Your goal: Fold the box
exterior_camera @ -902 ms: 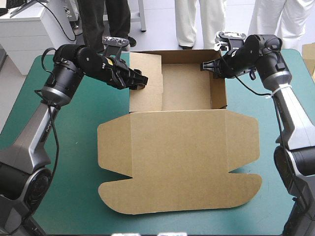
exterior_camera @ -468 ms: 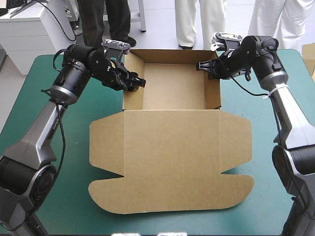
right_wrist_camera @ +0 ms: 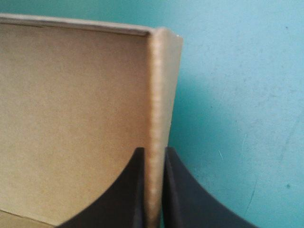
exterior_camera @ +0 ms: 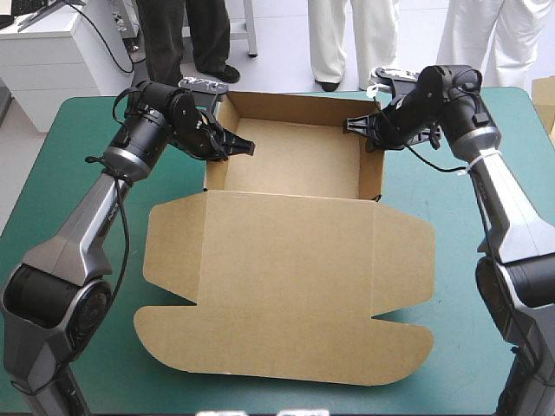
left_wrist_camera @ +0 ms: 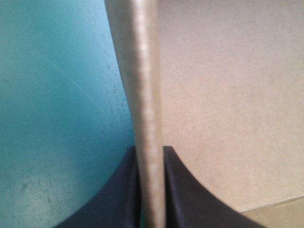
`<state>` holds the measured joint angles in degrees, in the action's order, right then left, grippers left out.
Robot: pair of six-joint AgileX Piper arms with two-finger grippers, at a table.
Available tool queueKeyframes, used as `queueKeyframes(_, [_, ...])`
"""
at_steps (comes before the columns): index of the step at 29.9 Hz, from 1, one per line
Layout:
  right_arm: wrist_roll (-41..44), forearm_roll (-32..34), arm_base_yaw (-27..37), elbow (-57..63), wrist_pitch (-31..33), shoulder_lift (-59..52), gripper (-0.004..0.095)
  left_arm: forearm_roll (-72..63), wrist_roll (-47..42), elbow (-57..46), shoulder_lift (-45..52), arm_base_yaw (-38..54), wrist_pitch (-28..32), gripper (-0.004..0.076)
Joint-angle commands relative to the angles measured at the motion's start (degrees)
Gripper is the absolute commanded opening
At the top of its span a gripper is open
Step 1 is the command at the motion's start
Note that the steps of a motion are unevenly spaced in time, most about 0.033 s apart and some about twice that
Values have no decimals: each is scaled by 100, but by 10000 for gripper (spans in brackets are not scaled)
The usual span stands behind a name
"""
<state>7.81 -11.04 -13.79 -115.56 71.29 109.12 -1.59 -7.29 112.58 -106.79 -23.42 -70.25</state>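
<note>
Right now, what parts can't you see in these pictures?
- High view: the teal-green cover beneath the box is hidden by the board.
- Left wrist view: the left wall, pinched in the left gripper, is too close and blurred. Its ends are cut off by the picture's edges.
- Right wrist view: the right gripper pinches the right wall. Only one corner shows, and the rest is cut off.

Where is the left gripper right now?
In the high view the left gripper is a little left of the middle, shut on the left wall of the box; the right gripper holds the opposite wall.
</note>
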Motion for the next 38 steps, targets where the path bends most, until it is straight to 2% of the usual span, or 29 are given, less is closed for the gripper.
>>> queueKeyframes(1, [-212,26,-254,-196,6,-239,-6,-210,235,176,193,-22,-71,-32])
queueKeyframes(12, [-27,136,-809,-196,17,398,-6,-189,258,176,-40,-22,-266,-32])
queueKeyframes(23, [-16,345,-818,-196,17,625,-6,-287,269,176,-504,-22,-197,-32])
queueKeyframes(38, [48,267,-818,-196,17,942,-6,-396,283,176,-1023,-22,-171,-32])
